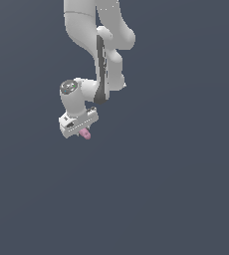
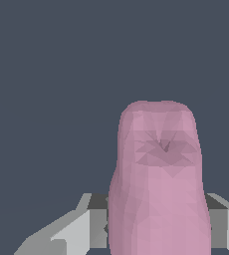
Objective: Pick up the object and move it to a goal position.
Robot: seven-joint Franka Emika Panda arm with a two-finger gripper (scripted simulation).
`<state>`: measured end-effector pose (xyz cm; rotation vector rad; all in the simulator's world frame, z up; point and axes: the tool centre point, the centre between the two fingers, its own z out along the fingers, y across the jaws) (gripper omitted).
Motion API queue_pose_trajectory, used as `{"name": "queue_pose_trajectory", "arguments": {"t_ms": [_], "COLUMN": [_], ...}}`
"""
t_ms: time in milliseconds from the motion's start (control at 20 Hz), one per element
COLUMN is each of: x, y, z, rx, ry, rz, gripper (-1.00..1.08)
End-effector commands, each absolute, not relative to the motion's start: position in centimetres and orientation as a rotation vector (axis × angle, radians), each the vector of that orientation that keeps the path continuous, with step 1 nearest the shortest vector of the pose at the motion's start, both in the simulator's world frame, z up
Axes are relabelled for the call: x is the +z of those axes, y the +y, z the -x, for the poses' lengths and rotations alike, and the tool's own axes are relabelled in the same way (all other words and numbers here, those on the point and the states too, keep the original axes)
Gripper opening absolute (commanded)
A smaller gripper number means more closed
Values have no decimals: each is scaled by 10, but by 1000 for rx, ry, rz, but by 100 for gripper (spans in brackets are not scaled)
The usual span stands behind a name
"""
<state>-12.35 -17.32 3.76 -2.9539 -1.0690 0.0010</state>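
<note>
The pink object is a small stubby cylinder sticking out below the white gripper in the exterior view, left of centre. The gripper is shut on it and holds it in the air under the bent white arm. In the wrist view the object fills the middle, its blunt end with a shallow dent facing the camera, with a grey finger close on either side of it. The fingertips themselves are hidden behind the object.
The white arm reaches down from the top of the exterior view. Around it there is only a plain dark blue-grey background. No goal marker shows.
</note>
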Motion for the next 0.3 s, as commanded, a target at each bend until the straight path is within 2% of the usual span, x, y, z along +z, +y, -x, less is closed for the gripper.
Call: {"name": "queue_pose_trajectory", "arguments": {"t_ms": [0,250], "x": [38,38], "y": [-180,-186], "z": [133,140], "rx": [0,0], "ry": [-1071,-1071], "rz": [2953,2953], "gripper": [-100,-100]}}
